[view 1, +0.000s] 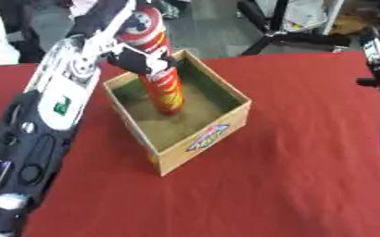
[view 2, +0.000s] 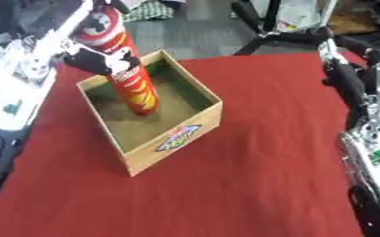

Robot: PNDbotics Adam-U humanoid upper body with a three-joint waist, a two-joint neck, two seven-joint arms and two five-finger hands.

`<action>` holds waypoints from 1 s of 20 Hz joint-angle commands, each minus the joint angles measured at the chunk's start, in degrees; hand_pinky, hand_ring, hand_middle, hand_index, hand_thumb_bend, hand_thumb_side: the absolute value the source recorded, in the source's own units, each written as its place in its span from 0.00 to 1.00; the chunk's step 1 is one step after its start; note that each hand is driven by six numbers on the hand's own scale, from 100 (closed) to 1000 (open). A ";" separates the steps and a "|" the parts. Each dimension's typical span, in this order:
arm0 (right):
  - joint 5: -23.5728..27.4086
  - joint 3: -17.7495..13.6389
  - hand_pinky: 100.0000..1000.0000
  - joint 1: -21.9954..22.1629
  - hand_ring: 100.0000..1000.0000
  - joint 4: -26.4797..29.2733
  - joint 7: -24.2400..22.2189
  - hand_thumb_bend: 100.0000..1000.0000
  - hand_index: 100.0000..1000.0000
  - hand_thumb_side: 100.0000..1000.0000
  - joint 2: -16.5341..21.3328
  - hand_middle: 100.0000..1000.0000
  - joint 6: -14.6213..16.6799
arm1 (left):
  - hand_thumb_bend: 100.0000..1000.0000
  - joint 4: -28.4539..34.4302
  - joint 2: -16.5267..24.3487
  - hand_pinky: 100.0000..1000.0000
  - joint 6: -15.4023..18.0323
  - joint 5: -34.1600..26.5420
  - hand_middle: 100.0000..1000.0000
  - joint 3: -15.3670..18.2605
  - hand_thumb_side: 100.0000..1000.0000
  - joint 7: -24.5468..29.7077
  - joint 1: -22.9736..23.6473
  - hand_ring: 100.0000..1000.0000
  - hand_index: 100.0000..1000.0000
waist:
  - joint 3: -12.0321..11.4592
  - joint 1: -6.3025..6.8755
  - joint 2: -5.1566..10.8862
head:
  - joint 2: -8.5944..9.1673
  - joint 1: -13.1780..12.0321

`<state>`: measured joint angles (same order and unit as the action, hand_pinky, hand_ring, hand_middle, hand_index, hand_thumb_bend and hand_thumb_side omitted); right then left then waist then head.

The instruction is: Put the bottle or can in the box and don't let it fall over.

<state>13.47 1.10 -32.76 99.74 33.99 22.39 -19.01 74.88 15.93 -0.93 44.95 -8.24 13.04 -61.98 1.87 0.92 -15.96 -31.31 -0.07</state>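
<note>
The left hand (view 1: 141, 58) in the upper left has its fingers curled round the middle of the tall red can (view 1: 162, 78), likely so it won't tip. The can hangs inside the cardboard box (view 1: 213, 134), its bottom just above the box floor. The right hand (view 2: 351, 78), at the right edge, is idle; its fingers are open.

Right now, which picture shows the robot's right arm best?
The right eye view: the right arm runs down the whole right side over the red table. The left eye view catches only a sliver of it at the right edge; its hand shows fairly clearly only in the right eye view.
</note>
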 commanded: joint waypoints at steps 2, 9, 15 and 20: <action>0.37 -0.26 0.54 -1.06 0.75 1.16 0.12 0.39 0.74 0.44 1.05 0.86 -0.05 | 0.42 -0.02 0.20 0.24 0.52 -0.60 0.12 0.92 0.00 -0.60 -0.93 0.05 0.09 | -0.15 -0.03 0.85 | 0.38 -0.07; 0.42 -0.30 0.54 -1.21 0.76 1.17 0.35 0.41 0.74 0.44 1.04 0.89 -0.08 | 0.95 0.48 0.32 0.91 3.16 0.10 0.57 0.56 0.03 4.56 -0.76 0.66 0.64 | -0.36 -0.02 0.64 | 0.18 0.09; 1.05 -0.40 0.54 -1.23 0.77 1.08 2.84 0.42 0.75 0.44 1.03 0.90 -0.23 | 1.00 1.97 0.50 1.00 3.90 1.51 0.71 1.45 0.38 5.58 -0.79 0.75 0.78 | -0.48 -0.09 0.73 | -0.05 0.11; 1.22 -0.25 0.54 -1.22 0.76 1.17 3.19 0.42 0.76 0.45 1.03 0.90 -0.20 | 1.00 2.85 0.54 1.00 3.21 1.58 0.71 1.64 0.36 4.53 -0.77 0.74 0.78 | -0.42 -0.09 0.83 | -0.53 0.22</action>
<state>14.44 1.11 -33.05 99.75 36.84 22.40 -19.19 76.49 15.54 2.42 46.37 -7.23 17.95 -61.62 1.42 0.93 -16.25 -31.64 0.11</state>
